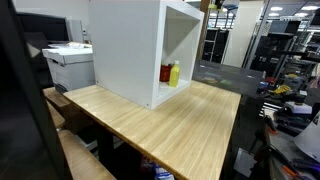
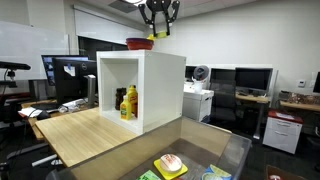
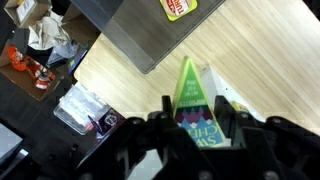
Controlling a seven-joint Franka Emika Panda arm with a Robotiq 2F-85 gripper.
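Observation:
In the wrist view my gripper (image 3: 195, 112) is shut on a green wedge-shaped packet (image 3: 189, 84) with printed lettering, its narrow end pointing away from the camera. The black fingers (image 3: 163, 108) press on both of its sides. In an exterior view the gripper (image 2: 157, 30) hangs just above the top of a white open-fronted cabinet (image 2: 160, 85), with the packet (image 2: 155, 37) showing yellow-green at its tips. A red bowl-like object (image 2: 138, 43) rests on the cabinet top just beside the packet. Whether the packet touches the cabinet top I cannot tell.
The cabinet (image 1: 125, 50) stands on a wooden table (image 1: 170, 125). Inside it are a red bottle (image 1: 165, 73) and a yellow bottle (image 1: 175, 72). A grey surface (image 3: 140, 35) with a red-and-yellow item (image 3: 180, 7) lies beyond the table. Printers, monitors and office clutter surround the table.

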